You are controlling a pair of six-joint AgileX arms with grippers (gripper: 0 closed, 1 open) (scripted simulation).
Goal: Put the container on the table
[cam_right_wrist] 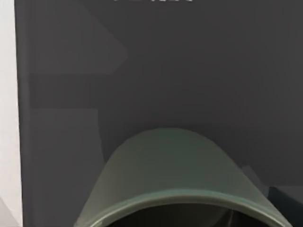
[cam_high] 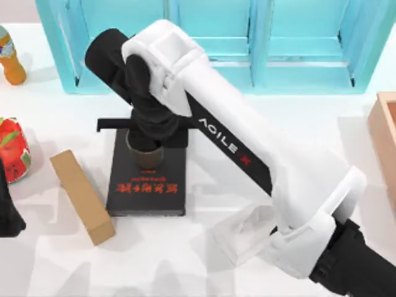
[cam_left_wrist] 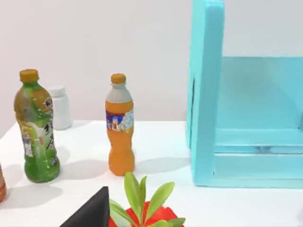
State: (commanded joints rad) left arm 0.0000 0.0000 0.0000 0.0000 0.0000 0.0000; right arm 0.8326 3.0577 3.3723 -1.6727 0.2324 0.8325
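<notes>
The container point(cam_high: 146, 154) is a small olive-grey cup standing on a black book point(cam_high: 148, 185) left of the middle of the white table point(cam_high: 62, 272). My right arm reaches from the lower right across the table, and its gripper point(cam_high: 147, 139) hangs directly over the cup, its dark wrist covering the rim's far side. In the right wrist view the container point(cam_right_wrist: 175, 179) sits very close, with the book point(cam_right_wrist: 142, 71) behind it. My left gripper point(cam_high: 7, 213) stays parked at the left edge.
A brown box point(cam_high: 81, 196) lies left of the book and a clear tissue box point(cam_high: 244, 232) lies under my right arm. The turquoise shelf point(cam_high: 216, 43) spans the back. An orange bottle point(cam_high: 11, 59), a red packet point(cam_high: 12, 148) and a wooden tray point(cam_high: 387, 142) line the sides.
</notes>
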